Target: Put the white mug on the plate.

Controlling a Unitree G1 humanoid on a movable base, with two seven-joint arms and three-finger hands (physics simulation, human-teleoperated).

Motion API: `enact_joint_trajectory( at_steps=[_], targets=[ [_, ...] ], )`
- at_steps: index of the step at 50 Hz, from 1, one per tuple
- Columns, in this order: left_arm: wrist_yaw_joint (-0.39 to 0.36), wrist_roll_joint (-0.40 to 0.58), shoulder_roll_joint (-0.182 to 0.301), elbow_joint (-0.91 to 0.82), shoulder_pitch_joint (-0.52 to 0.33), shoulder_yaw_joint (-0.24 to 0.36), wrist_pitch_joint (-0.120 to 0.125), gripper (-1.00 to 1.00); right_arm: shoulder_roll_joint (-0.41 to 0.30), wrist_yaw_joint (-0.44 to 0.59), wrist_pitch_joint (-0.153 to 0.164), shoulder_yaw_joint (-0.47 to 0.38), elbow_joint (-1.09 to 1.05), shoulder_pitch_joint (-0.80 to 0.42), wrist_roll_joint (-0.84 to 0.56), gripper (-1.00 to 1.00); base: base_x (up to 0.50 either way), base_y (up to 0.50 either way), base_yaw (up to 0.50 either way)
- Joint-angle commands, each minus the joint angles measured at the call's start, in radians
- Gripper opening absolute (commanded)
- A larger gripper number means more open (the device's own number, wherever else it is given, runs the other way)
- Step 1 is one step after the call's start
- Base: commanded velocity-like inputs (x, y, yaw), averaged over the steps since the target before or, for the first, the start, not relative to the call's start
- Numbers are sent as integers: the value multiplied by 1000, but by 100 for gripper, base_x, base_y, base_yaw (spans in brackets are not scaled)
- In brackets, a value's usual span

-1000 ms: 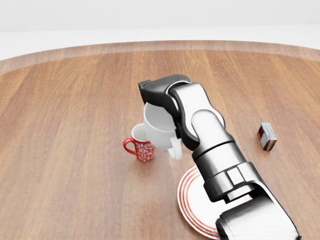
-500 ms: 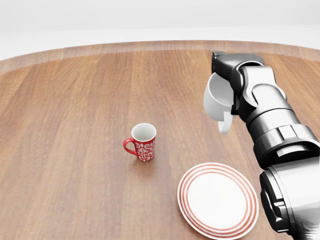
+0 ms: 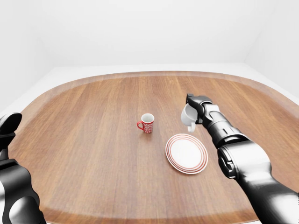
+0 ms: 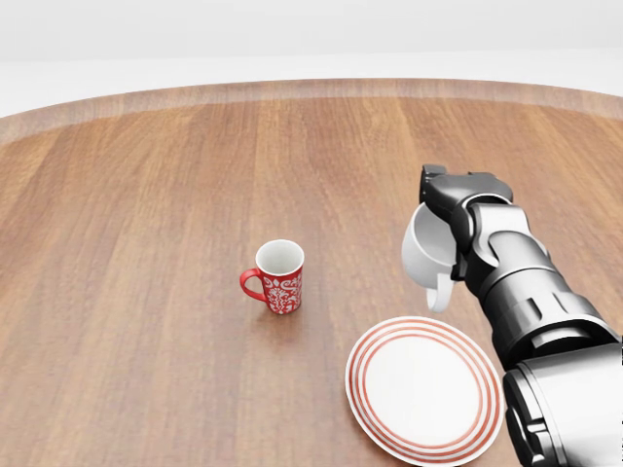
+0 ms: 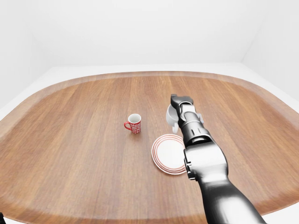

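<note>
Right robot hand [image 4: 450,209]: we record its fingers clamped round the white mug [image 4: 428,255], held in the air at right of centre in the head view, handle hanging down, just above the upper edge of the plate [image 4: 425,385]. Plate: red-ringed, bare, lower right on the table [image 4: 146,195]. Red mug [image 4: 275,277]: upright, left of the plate. Left robot hand [image 3: 8,128]: lower left of the left-eye view; we cannot tell its opening.

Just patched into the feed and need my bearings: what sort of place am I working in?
Probably a bare simulated test room, not a real kitchen: one big rounded wooden table, plain white walls, and only a red patterned mug, a red-rimmed plate, a small box now hidden behind your right arm and the white mug in your right hand.
</note>
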Motion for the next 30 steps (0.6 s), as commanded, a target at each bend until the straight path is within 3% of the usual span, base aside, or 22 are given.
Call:
enact_joint_trajectory(
  at_steps=[1, 30],
  targets=[
    [3, -3, 2, -4, -1, 2, 0, 100, 18, -43, 0, 0, 9, 58, 45, -100, 0, 0, 0],
    [-1, -1, 0, -1, 0, 0, 0, 100, 32, -32, 0, -8, 20, 165, 56, -100, 0, 0, 0]
  ],
)
